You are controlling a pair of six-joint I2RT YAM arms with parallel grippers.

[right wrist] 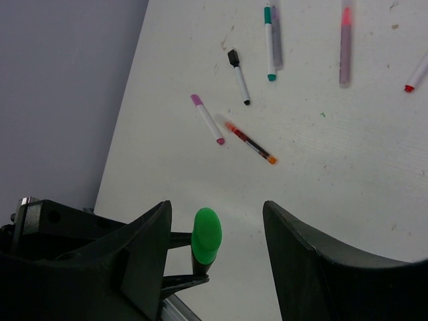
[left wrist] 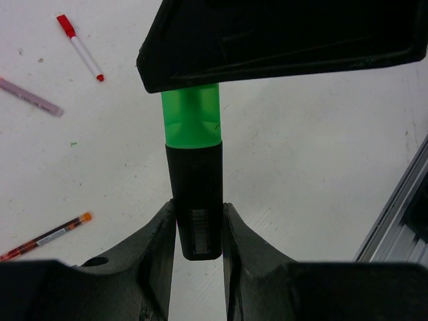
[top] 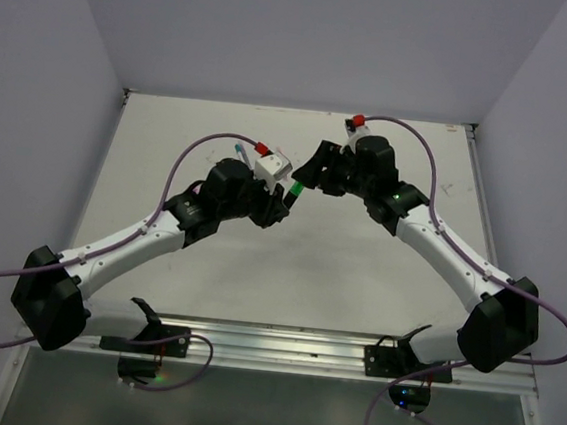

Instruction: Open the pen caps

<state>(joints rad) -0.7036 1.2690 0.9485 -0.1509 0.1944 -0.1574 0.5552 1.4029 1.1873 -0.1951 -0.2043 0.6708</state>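
The stubby highlighter is held up above the table. My left gripper (left wrist: 198, 208) is shut on its black barrel (left wrist: 194, 180), and the wide bright green cap (left wrist: 192, 117) points away from it. In the right wrist view the green cap (right wrist: 206, 233) stands between the fingers of my right gripper (right wrist: 216, 206), which is open. The cap is close to the left finger, with a clear gap to the right one. From above, both grippers meet at the highlighter (top: 294, 189) near mid-table.
Several thin pens lie on the white table: a pink-capped one (right wrist: 207, 119), a black-capped one (right wrist: 238, 75), a teal one (right wrist: 269, 40), an orange-tipped one (right wrist: 251, 142) and a red-capped one (left wrist: 80, 48). A metal rail (left wrist: 394, 227) runs along the near edge.
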